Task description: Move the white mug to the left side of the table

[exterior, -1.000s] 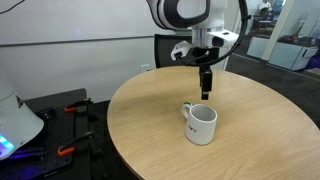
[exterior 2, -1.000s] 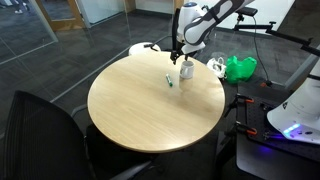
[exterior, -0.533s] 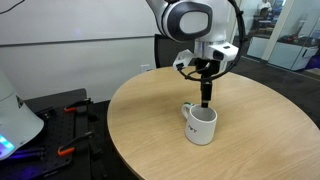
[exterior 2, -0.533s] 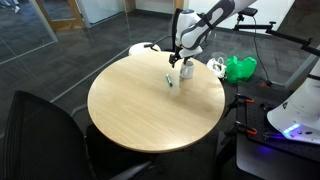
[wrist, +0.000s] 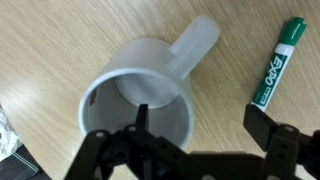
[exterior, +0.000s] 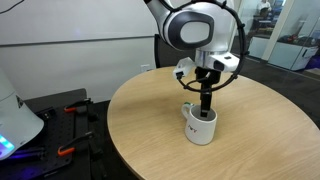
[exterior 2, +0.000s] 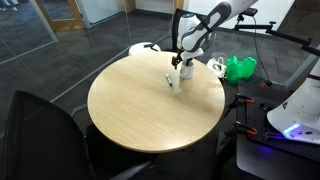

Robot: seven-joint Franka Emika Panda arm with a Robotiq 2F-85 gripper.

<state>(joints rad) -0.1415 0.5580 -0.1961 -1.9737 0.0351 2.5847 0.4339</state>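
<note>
Hangs vertical from bent arm, hand [exterior: 206, 108] dipping into mouth of white mug [exterior: 201, 129]. Mug upright on round light-wood worktop [exterior: 140, 125], near the edge beneath the arm. Spacing unreadable in both exterior views. Wrist view: hand [wrist: 200, 120] spread open, one finger [wrist: 143, 120] inside rim, other outside wall. Green-and-white marker [wrist: 279, 62] just beside mug.

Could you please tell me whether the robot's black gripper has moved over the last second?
Yes. In an exterior view the black gripper has come down to the rim of the plain white ceramic mug, which stayed put.
</note>
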